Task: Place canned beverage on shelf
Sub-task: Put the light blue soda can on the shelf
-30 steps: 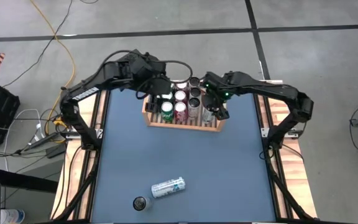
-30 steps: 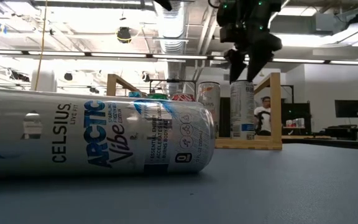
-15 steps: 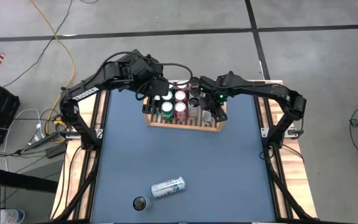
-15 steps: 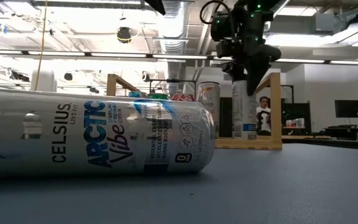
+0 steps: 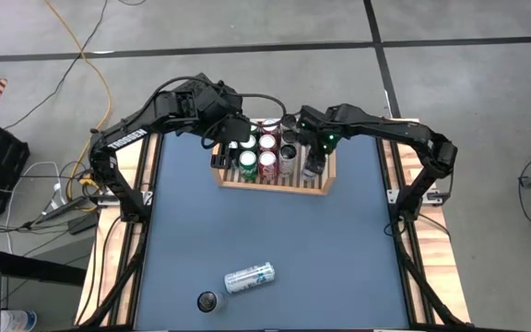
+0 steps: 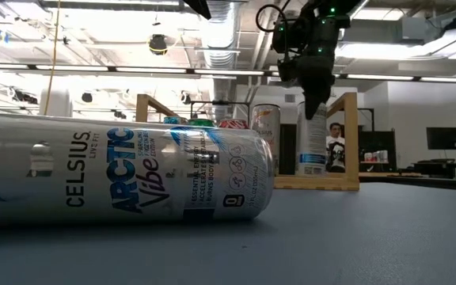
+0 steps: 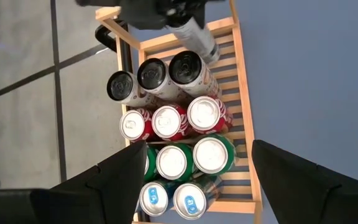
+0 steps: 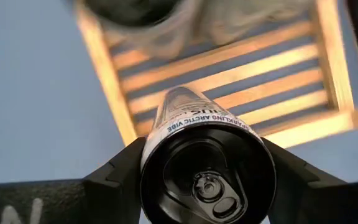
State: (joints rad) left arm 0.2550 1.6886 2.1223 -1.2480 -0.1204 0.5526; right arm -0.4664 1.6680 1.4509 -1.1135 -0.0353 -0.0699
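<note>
Blue table (image 5: 265,231): right gripper (image 8: 207,180) clamped around can (image 8: 207,165), evident only wrist-side; left gripper (image 7: 194,180) agape, empty, above shelf (image 7: 244,112).

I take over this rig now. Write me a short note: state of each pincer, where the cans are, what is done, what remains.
Right pincer: closed around an upright white can, over the right end of the shelf.
Left pincer: open, holds nothing, hovers over the shelf's left end.
Done: several cans stand in rows in the shelf.
Left: set down this can; then the lying Celsius can and a dark-topped upright can on the table's near side.
</note>
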